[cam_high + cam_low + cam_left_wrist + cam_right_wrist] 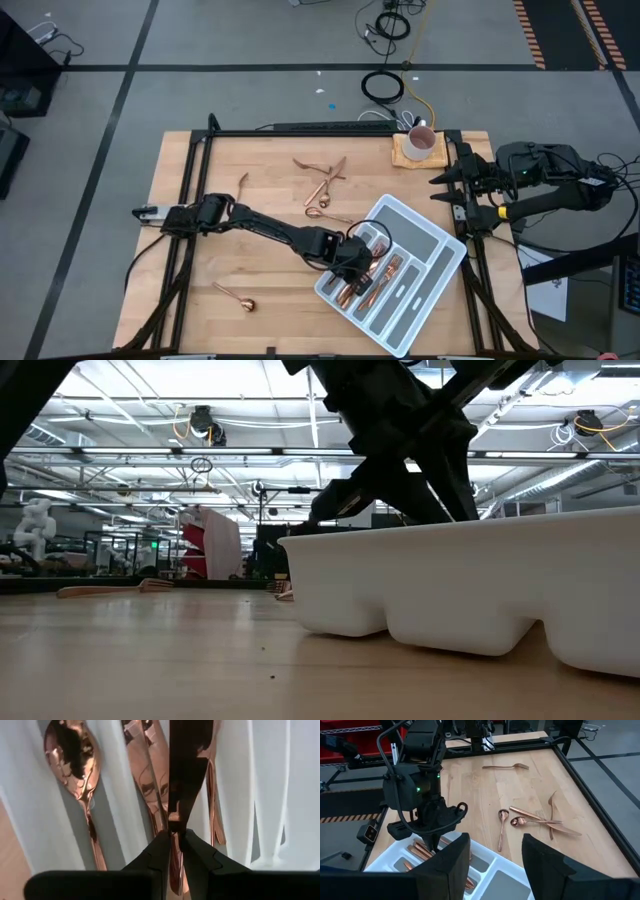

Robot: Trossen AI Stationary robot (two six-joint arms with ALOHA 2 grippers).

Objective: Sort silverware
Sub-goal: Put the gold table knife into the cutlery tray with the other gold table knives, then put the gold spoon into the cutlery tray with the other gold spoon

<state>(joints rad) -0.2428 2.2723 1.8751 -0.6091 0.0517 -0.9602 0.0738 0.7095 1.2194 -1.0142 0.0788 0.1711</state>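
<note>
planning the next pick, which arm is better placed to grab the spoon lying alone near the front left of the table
Left. Its end effector is over the tray, shut on a piece of silverware, but its base is on the side of the lone spoon. The right end effector waits open at the far right edge.

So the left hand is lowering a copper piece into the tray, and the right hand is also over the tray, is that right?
Not quite. The left hand is over the tray, shut on a copper piece, as the left wrist view shows. But the right hand is not over the tray: in the high view it waits at the table's right edge, near the mug.
</note>
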